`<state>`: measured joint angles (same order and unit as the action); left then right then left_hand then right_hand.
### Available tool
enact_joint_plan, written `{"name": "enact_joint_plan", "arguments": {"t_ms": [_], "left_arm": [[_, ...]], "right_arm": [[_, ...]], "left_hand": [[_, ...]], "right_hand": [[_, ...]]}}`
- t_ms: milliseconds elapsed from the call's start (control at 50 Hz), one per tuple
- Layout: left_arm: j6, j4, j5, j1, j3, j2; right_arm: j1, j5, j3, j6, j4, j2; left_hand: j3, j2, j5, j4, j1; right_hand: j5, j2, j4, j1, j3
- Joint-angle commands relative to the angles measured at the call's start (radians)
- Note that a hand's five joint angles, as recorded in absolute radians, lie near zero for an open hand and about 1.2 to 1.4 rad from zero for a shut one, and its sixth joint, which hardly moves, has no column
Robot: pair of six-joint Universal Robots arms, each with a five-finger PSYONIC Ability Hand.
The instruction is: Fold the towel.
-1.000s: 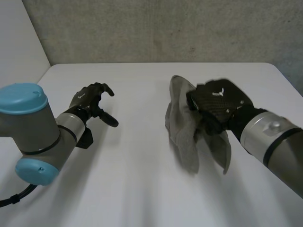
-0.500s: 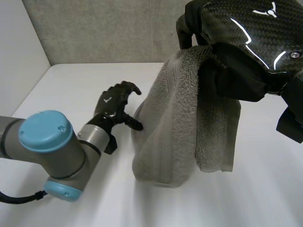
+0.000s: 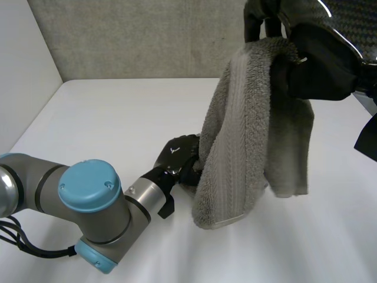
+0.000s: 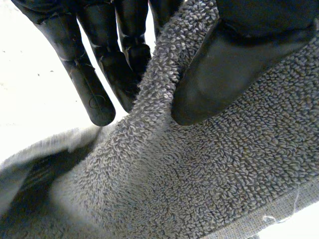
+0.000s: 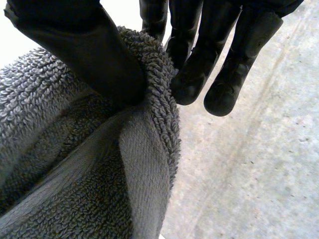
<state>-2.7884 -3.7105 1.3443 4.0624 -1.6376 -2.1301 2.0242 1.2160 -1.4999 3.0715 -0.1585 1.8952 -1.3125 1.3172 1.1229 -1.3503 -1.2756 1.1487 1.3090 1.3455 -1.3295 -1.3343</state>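
A grey terry towel hangs bunched in the air above the white table. My right hand holds it up near the top, its thumb and fingers pinching a fold of the towel. My left hand is low down at the towel's hanging left edge. In the left wrist view its thumb and fingers pinch a ridge of the towel between them. The towel's lower end hangs just above the table.
A grey wall runs behind the table's far edge. The left arm lies low across the table's near left part. Bare table surface lies to the left and at the front.
My right hand has lifted the towel higher and slightly to the right. My left hand has moved right to the towel's lower edge and closed on it.
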Motion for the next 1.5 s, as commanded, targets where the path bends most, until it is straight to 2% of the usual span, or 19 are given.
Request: {"name": "enact_joint_plan", "arguments": {"t_ms": [20,200,280,480,700,740,760,780,800,820,840,880,900,940,1040,1160,1260,1400,1500], "left_arm": [[0.001,0.024,0.093,0.033,0.019,0.047],[-0.092,0.075,0.384,0.217,0.041,0.171],[-0.106,0.076,0.417,0.237,0.024,0.202],[-0.106,0.070,0.411,0.184,0.005,0.211],[-0.115,0.067,0.283,0.122,0.004,0.076],[-0.117,0.069,0.245,0.109,0.010,0.050],[-0.117,0.069,0.245,0.109,0.010,0.050],[-0.118,0.076,0.233,0.107,0.013,0.044],[-0.118,0.076,0.233,0.107,0.013,0.044],[-0.120,0.079,0.228,0.105,0.015,0.044],[-0.120,0.080,0.228,0.105,0.016,0.045],[-0.120,0.080,0.231,0.107,0.016,0.053],[-0.120,0.076,0.236,0.107,0.016,0.061],[-0.118,0.076,0.237,0.112,0.019,0.071],[-0.118,0.073,0.237,0.124,0.022,0.128],[-0.122,0.075,0.233,0.180,0.030,0.223],[-0.120,0.073,0.223,0.223,0.042,0.277],[-0.132,0.106,0.194,0.299,0.093,0.237],[-0.232,0.178,0.098,0.339,0.162,0.122]], "right_arm": [[-0.116,-0.022,0.000,-0.017,0.011,-0.018],[-0.239,-0.033,0.021,-0.020,0.060,-0.143],[-0.259,-0.023,0.029,-0.019,0.068,-0.186],[-0.265,0.007,-0.005,-0.020,0.158,-0.378],[-0.259,0.082,0.020,-0.080,0.204,-0.714],[-0.251,0.116,0.027,-0.106,0.217,-0.757],[-0.248,0.152,0.032,-0.138,0.234,-0.795],[-0.249,0.190,0.036,-0.169,0.250,-0.826],[-0.249,0.191,0.036,-0.169,0.251,-0.826],[-0.249,0.227,0.041,-0.195,0.273,-0.852],[-0.249,0.228,0.041,-0.195,0.274,-0.852],[-0.251,0.302,0.043,-0.238,0.312,-0.864],[-0.251,0.303,0.043,-0.238,0.312,-0.864],[-0.259,0.349,0.046,-0.260,0.315,-0.848],[-0.246,0.356,0.027,-0.261,0.313,-0.760],[-0.242,0.336,0.000,-0.266,0.301,-0.685],[-0.182,0.211,-0.063,-0.290,0.191,-0.504],[-0.072,0.142,-0.109,-0.361,0.041,-0.473],[0.027,0.134,-0.166,-0.364,0.031,-0.485]], "left_hand": [[-0.084,0.079,0.099,-0.046,-0.121],[-0.084,0.079,0.099,-0.046,-0.121],[-0.084,0.079,0.099,-0.046,-0.121],[-0.084,0.079,0.099,-0.046,-0.121],[-0.084,0.079,0.099,-0.046,-0.121],[0.233,-0.238,-0.218,0.271,0.196],[0.236,-0.241,-0.221,0.274,0.199],[0.556,-0.560,-0.540,0.593,0.519],[0.559,-0.563,-0.544,0.597,0.522],[0.751,-0.755,-0.736,0.788,0.714],[0.779,-0.783,-0.764,0.817,0.742],[0.796,-0.801,-0.781,0.834,0.759],[0.820,-0.825,-0.805,0.858,0.783],[0.840,-0.845,-0.825,0.878,0.803],[0.911,-0.916,-0.896,0.949,0.874],[0.932,-0.936,-0.917,0.969,0.895],[0.908,-0.913,-0.893,0.946,0.871],[0.864,-0.869,-0.849,0.902,0.827],[0.864,-0.869,-0.849,0.902,0.827]], "right_hand": [[0.073,0.087,0.051,-0.067,-0.062],[0.073,0.087,0.051,-0.067,-0.062],[0.073,0.087,0.051,-0.067,-0.062],[0.073,0.087,0.051,-0.067,-0.062],[0.073,0.087,0.051,-0.067,-0.062],[0.073,0.087,0.051,-0.067,-0.062],[0.073,0.087,0.051,-0.067,-0.062],[0.073,0.087,0.051,-0.067,-0.062],[0.073,0.087,0.051,-0.067,-0.062],[0.071,0.085,0.049,-0.065,-0.060],[0.071,0.085,0.049,-0.065,-0.060],[-0.545,-0.531,-0.567,0.551,0.556],[-0.548,-0.534,-0.571,0.555,0.559],[-0.894,-0.879,-0.916,0.900,0.905],[-1.149,-1.134,-1.171,1.155,1.160],[-1.149,-1.134,-1.171,1.155,1.160],[-1.149,-1.134,-1.171,1.155,1.160],[-1.074,-1.060,-1.097,1.081,1.085],[-0.997,-0.983,-1.020,1.004,1.009]]}}
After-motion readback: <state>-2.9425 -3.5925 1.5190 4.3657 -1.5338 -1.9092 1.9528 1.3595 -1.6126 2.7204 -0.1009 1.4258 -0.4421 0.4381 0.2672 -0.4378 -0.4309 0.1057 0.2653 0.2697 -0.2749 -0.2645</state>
